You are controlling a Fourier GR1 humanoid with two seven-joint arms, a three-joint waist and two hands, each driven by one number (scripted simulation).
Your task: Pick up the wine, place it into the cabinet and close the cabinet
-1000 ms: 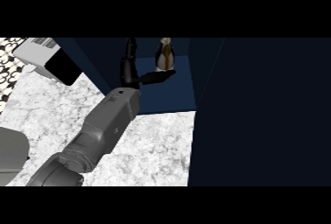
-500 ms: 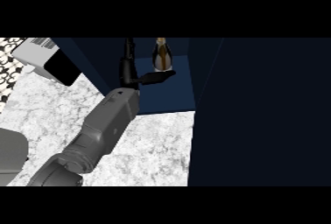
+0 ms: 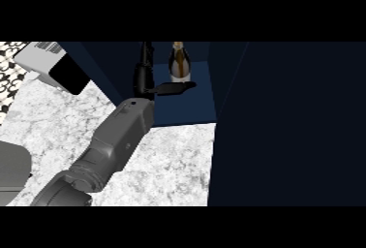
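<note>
Wine bottle [image 3: 180,60] stands at the top middle of the head view, inside the dark-blue cabinet [image 3: 187,107], its neck toward the frame's top edge. Just left of it the left hand [image 3: 144,77] is released: the fingers lie straight along the bottle's left side and the thumb stretches right beneath its base. Whether they touch, I cannot tell. The grey forearm [image 3: 118,140] comes in from the lower left over the marble counter [image 3: 168,164]. The cabinet's dark door [image 3: 286,126] fills the right side. A white-and-black box [image 3: 50,68] sits upper left.
</note>
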